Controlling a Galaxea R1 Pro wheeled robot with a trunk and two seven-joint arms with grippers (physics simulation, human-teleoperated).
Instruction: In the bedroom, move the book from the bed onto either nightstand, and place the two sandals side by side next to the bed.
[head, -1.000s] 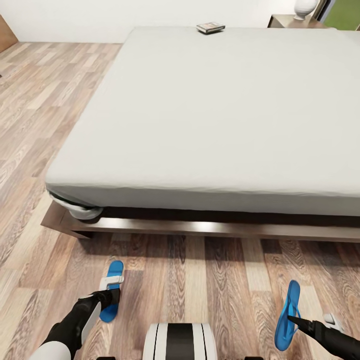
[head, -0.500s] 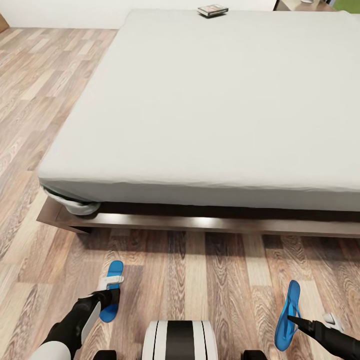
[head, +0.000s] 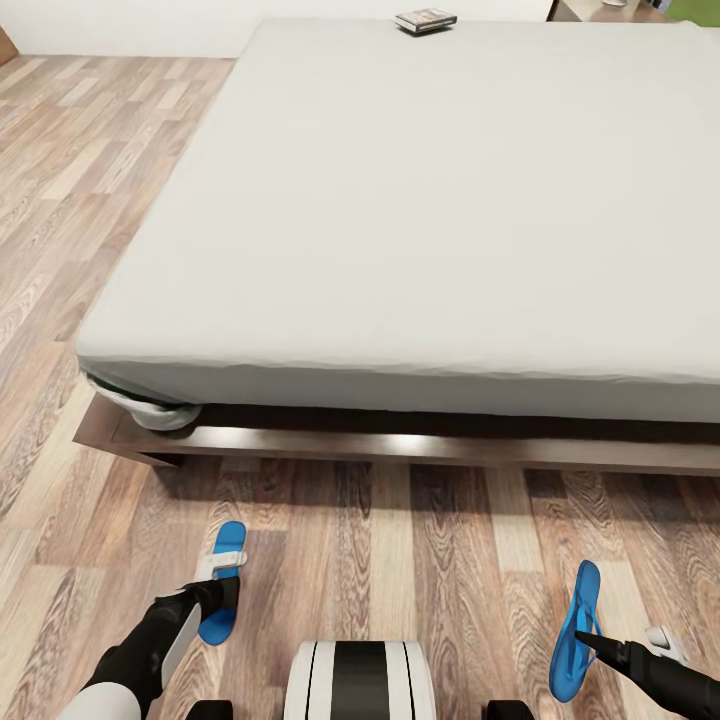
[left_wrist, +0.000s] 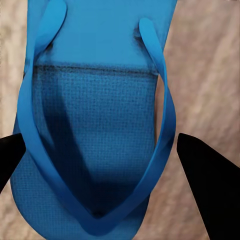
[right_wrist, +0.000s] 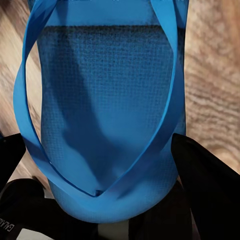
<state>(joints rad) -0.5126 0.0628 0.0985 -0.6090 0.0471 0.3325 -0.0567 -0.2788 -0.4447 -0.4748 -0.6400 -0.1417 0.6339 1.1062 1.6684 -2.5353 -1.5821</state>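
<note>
My two arms reach down over the wood-plank floor (head: 420, 560) in front of the bed (head: 420, 200), one sandal at each gripper. My left gripper (head: 222, 596) sits over the left sandal (head: 226, 580), which hangs in it above the planks near the bed's near left corner, toe end toward me; from the wrist, my dark fingertips (left_wrist: 205, 175) stand on either side of the blue sole (left_wrist: 95, 135) with floor showing between fingertip and sandal on one side, yet that gripper holds the sandal. My right gripper (head: 598, 645) is at the right sandal (head: 574, 630), which is held tilted above the floor, well apart from the other sandal, with my white trunk (head: 358, 680) between them; from the wrist, my black fingers (right_wrist: 210, 180) press against both edges of the sole (right_wrist: 110, 110) with the blue straps between them, so that gripper holds the sandal. Both sandals are held above the floor just off the bed's near edge, in front of the dark wooden frame (head: 400, 448). The book (head: 425, 20) lies on the pale mattress at the bed's far edge, toward the middle. A corner of a wooden top (head: 590, 10) shows past the bed's far right corner.
</note>
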